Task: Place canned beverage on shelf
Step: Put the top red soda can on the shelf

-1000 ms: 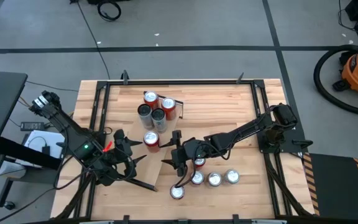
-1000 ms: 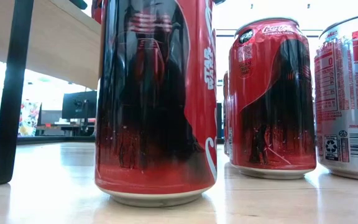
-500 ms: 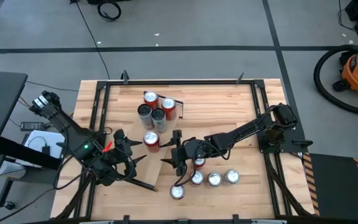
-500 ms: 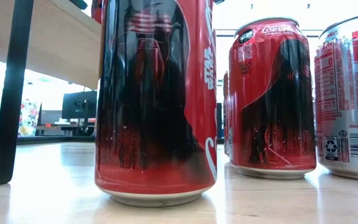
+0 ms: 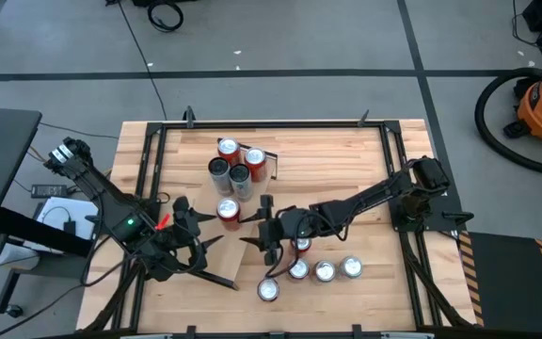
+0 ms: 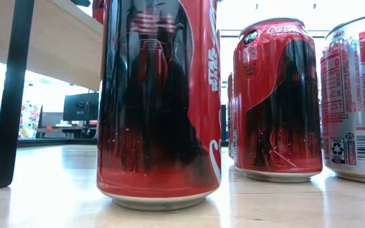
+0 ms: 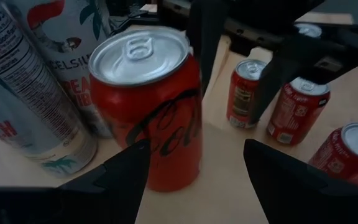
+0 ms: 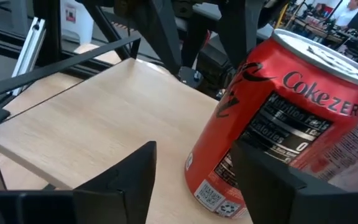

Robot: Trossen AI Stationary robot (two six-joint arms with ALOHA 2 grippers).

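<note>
1. My two arms are dark, jointed tubes.
2. My left arm (image 5: pixel 111 202) carries a small green light and a red mark.
3. My fingers (image 8: pixel 129 180) are flat, matte black wedges.

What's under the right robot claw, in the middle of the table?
A red can shows beside the right gripper and partly beneath its arm. Three more cans stand in a row nearby. The wrist hides most of that can.

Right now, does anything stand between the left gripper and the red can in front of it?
Nothing visible does. The left gripper, jaws open, faces the red can directly, with only bare shelf board between them. The tall white cans stand beside that can, not in front of it.
</note>
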